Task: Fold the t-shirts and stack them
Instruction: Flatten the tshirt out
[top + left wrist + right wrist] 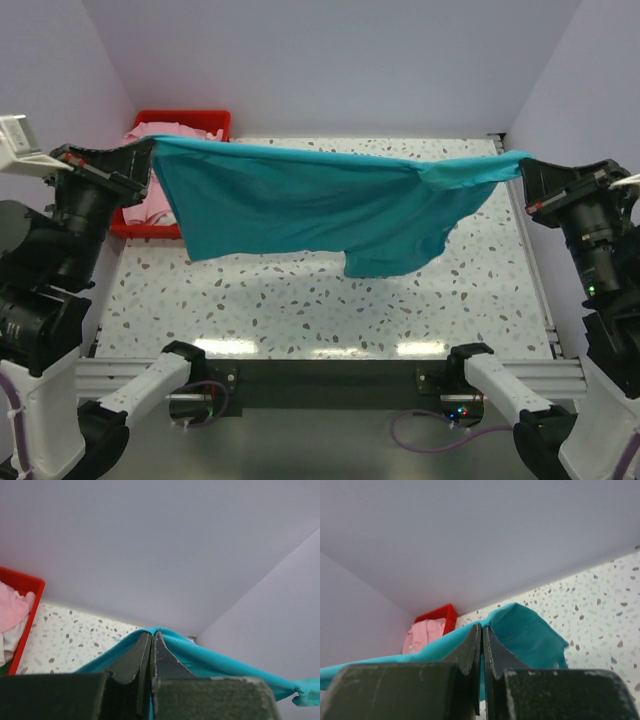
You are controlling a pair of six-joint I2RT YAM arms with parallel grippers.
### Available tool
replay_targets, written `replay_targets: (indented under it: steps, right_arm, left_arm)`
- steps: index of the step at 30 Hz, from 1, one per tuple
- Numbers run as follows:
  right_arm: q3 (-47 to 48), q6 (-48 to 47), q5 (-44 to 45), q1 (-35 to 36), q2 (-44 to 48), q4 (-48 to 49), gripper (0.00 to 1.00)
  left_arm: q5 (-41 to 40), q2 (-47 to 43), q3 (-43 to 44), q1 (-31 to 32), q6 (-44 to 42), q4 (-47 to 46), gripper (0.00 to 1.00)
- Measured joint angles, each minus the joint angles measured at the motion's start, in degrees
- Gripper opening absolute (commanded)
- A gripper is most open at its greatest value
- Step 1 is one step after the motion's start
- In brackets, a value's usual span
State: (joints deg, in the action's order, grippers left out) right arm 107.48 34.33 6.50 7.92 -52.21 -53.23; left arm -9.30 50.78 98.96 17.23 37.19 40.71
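The left gripper [151,639] is seen pressed together on a pinch of teal cloth, the fabric peaking right over its tips, and the right gripper [482,631] is clamped the same way on its own fold — two firm pinches, with no gap to be made out between either pair of fingers. From those two holds the teal t-shirt [320,205] is strung out in the air across the top view, one end gripped at about ten o'clock and the other at about two o'clock. Its upper edge is drawn into a nearly taut line while the body hangs below, well clear of the speckled table [300,300]. The lower edge is uneven, one part drooping further down at roughly five o'clock from the cloth's middle. The shirt is judged to be lifted and stretched like this so that creases drop out and it can be laid flat; no fold has been made yet. Over at ten o'clock, behind the left hold, the red bin [190,118] is set at the table's far corner, and the pink t-shirt [150,208] is bunched inside it — waiting its turn, by the look of it. A corner slipping from a pinch is the risk to be watched.
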Motion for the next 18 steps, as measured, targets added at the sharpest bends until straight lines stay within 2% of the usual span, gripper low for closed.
replay_targets:
  steps: [2,5,10,14,18]
  right_arm:
    - [3.6,-0.9,0.0,0.0,-0.4,-0.4,0.00]
    - [4.7,-1.9,-0.3,0.0,-1.4,0.8,0.00]
    - [-2.4,-3.2,-1.9,0.0,-6.3,7.3,0.00]
    - [-6.7,-4.3,-4.0,0.0,-17.2,15.7,0.00]
    - [-2.9,-5.6,-5.1,-0.1,-33.2,20.6,0.00]
  left_arm:
    - [0.0,0.4,3.8,0.0,-0.4,0.3,0.00]
    - [0.0,1.3,5.0,0.0,-0.4,-0.2,0.00]
    - [0.1,5.9,-1.4,0.0,-0.5,-4.0,0.00]
    - [0.8,15.4,-6.4,-0.3,-1.4,-10.8,0.00]
    - [5.2,30.3,-4.4,-3.0,-1.8,-18.4,0.00]
